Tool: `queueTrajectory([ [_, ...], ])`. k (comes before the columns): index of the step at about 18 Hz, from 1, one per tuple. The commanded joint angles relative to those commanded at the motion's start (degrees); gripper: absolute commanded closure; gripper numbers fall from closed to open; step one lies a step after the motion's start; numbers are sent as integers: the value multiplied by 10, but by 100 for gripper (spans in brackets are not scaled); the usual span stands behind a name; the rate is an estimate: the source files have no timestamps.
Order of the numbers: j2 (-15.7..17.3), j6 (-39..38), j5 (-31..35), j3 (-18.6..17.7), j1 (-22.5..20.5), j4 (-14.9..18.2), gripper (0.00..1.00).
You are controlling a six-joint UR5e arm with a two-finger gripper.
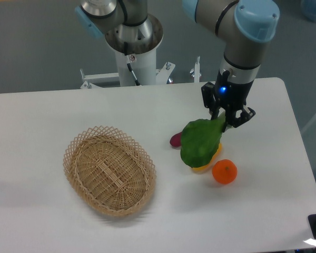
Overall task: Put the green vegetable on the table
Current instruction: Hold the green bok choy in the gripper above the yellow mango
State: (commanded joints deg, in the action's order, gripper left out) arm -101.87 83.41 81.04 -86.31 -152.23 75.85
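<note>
Illumination is bright, even and diffuse, apparently from overhead. The table (68,110) reads near-white without clipped glare. Soft shadows fall toward 6 o'clock beneath the basket (110,169) and the orange (224,172). A faint grey shadow band lies at 9 o'clock. Focus is acceptable overall, with mild softness and compression noise. No edge distortion is evident.

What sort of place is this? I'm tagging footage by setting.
Probably a robotics lab: an arm's end effector holds a green vegetable over a plain white table with a wicker basket, on a grey floor.
</note>
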Motion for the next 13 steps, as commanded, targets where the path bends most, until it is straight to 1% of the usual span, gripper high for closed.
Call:
queueTrajectory([
  [7, 1, 3, 0, -9, -5, -2, 59],
  [10, 5, 21, 0, -13, -9, -2, 59],
  [13, 12, 44, 0, -25, -24, -1, 59],
])
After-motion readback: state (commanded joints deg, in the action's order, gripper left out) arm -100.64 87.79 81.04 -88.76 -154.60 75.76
